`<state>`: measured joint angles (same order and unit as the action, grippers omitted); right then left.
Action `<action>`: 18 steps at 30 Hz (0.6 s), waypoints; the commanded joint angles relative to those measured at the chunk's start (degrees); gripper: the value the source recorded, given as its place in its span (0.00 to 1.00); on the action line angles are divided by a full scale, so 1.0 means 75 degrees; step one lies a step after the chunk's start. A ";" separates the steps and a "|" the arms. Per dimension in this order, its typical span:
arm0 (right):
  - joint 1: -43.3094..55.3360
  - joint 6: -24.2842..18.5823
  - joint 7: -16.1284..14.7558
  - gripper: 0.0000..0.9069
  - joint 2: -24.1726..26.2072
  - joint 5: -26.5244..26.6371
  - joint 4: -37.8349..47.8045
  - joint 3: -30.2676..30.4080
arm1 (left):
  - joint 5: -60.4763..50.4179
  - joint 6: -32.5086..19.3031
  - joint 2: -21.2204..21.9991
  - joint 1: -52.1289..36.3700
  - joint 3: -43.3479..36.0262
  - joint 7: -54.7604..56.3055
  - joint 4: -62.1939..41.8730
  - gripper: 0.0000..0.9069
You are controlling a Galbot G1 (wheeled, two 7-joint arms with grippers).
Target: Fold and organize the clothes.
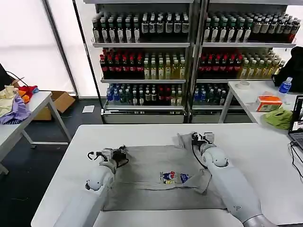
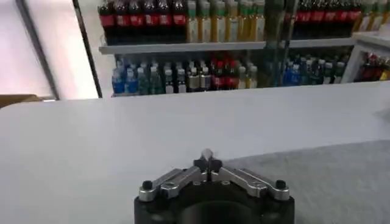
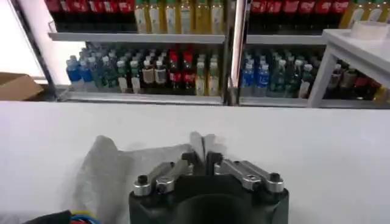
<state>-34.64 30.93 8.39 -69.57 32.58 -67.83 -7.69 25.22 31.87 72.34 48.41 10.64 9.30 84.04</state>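
Two grippers at my T-shirt [image 1: 156, 177], spread on the white table [image 1: 265, 156]: left gripper [image 1: 124, 156] closed at its left edge, right gripper [image 1: 193, 138] seemingly pinching the bunched far corner.

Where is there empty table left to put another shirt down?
The table is bare on the robot's right, between the T-shirt and the laptop, and on its left out to the table edge. A bare strip also runs behind the shirt. The middle is crowded: shirt, left gripper and right gripper.
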 commanded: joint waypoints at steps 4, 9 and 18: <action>-0.0130 -0.0075 -0.0248 0.00 -0.0037 0.0133 -0.0642 -0.0570 | 0.0258 -0.0956 0.0083 0.0056 0.0006 0.0000 0.0391 0.01; -0.0379 -0.0089 -0.0260 0.00 0.0191 0.0225 -0.1470 -0.0678 | 0.0246 -0.1203 -0.0014 0.0206 0.0097 -0.0014 0.0623 0.01; -0.0780 -0.0149 -0.0159 0.00 0.0269 0.0259 -0.2091 -0.0766 | 0.0244 -0.1238 -0.0123 0.0436 0.0237 -0.0061 0.0946 0.01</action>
<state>-38.99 30.24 7.37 -68.05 34.30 -78.75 -12.34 26.74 24.64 71.75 50.66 11.92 9.05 88.45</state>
